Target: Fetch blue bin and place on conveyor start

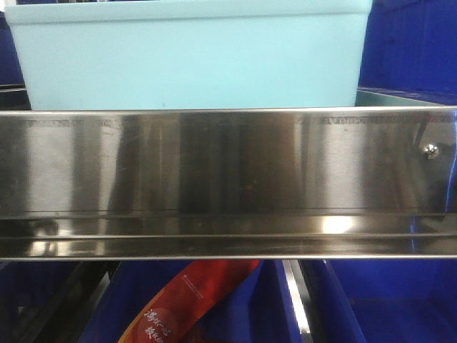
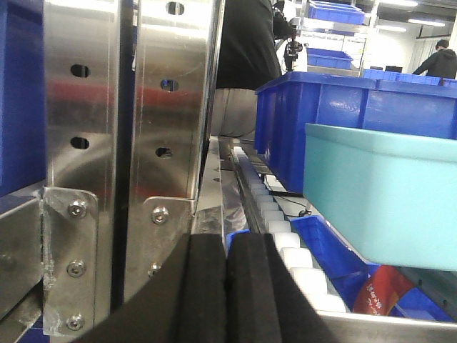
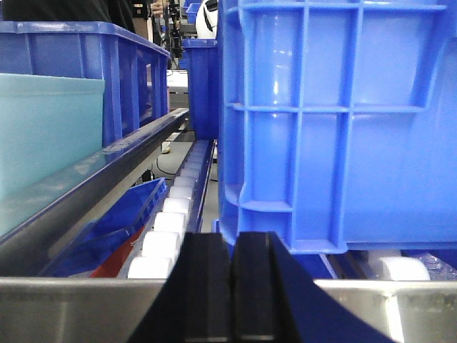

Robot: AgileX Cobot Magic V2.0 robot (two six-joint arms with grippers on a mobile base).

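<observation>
Blue bin (image 1: 189,61) sits ungrasped behind the shelf rail (image 1: 214,171), left fingers (image 2: 203,286) and right fingers (image 3: 207,286) pressed together empty; fetching and placing remain.

The blue bin (image 1: 189,61) is showing an even pale turquoise, while the shelf rail (image 1: 228,179) below it is gleaming streaky silver. The ribbed bins (image 3: 335,128) are glowing royal blue (a grid of raised ribs). A packet (image 1: 189,307) is showing red-orange with white lettering; the rollers (image 3: 161,243) are shining white.
</observation>
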